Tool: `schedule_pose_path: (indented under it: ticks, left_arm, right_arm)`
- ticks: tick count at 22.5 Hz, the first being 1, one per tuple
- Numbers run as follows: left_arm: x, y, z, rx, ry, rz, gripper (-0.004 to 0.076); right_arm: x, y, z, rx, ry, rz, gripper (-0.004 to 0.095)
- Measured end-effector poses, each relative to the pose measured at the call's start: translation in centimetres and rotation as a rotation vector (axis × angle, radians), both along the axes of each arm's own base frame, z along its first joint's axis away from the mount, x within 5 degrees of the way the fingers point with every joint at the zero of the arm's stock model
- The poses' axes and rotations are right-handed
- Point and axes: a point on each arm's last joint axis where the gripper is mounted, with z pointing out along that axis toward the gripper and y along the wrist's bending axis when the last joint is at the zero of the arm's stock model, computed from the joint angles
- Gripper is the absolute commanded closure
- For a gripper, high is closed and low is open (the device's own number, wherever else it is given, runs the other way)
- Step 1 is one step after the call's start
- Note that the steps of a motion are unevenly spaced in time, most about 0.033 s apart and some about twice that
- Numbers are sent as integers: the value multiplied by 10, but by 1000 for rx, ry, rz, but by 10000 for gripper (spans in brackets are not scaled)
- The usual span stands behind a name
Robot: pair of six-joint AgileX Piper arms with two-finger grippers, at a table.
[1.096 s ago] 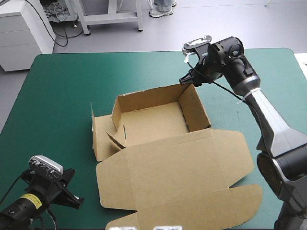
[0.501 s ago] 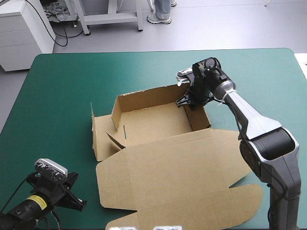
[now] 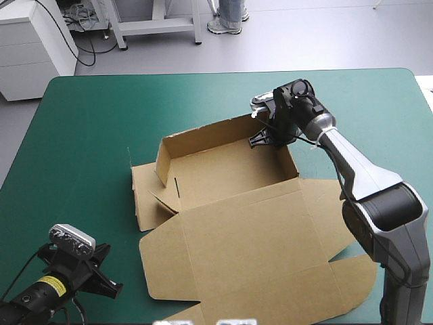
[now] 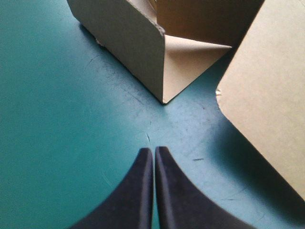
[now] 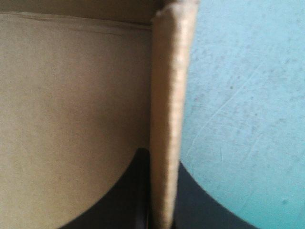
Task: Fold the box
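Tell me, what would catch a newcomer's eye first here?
The brown box stands out. It lies half formed in the middle of the teal-green table, with a tray of raised walls on the far side and its big lid flat toward the near edge. The right gripper pinches the top of the tray's right wall at the far right corner. The left gripper is shut near the table's near left corner, apart from the box.

teal-green table cover (image 3: 95, 115), faintly scuffed and scratched.

Near flap of box (image 3: 230, 223) cut off at high view's bottom edge; its wall blurred inside right gripper (image 5: 162, 160)
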Motion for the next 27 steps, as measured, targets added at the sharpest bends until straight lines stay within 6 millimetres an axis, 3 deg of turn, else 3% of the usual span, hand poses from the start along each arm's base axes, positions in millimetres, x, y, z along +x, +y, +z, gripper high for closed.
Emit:
schedule_pose_path:
  ticks: [3, 5, 6, 7, 10, 13, 15, 17, 18, 21, 23, 27]
  left_arm:
    - [0, 0, 0, 0, 0, 0, 732]
    - [0, 0, 0, 1, -1, -1, 732]
    - [0, 0, 0, 0, 0, -1, 732]
    - [0, 0, 0, 1, -1, -1, 732]
    - [0, 0, 0, 1, -1, -3, 732]
    - [0, 0, 0, 1, 0, -3, 726]
    - [0, 0, 0, 0, 1, -3, 669]
    - [0, -1, 0, 4, -1, -15, 542]
    - [0, -1, 0, 6, -2, -22, 440]
    - [0, -2, 0, 9, -7, -33, 292]
    - [0, -2, 1, -2, -16, -33, 252]
    - [2, -6, 5, -76, -50, -29, 272]
  right_arm:
    - [-10, -7, 26, 3, -57, 0, 926]
    - [-25, -19, 60, 18, -131, -5, 926]
    - [-39, -30, 87, 29, -196, -19, 926]
    - [-45, -35, 98, 33, -222, -26, 926]
    - [-89, -58, 158, 43, -392, -53, 925]
    - [-125, -73, 194, 69, -501, -63, 926]
    - [-143, -80, 208, 87, -549, -70, 926]
    - [-153, -84, 216, 99, -576, -73, 926]
    - [-156, -85, 218, 102, -584, -73, 926]
    - [-161, -87, 222, 107, -596, -75, 926]
    - [-161, -87, 222, 107, -597, -75, 926]
    - [-161, -87, 221, 106, -594, -75, 926]
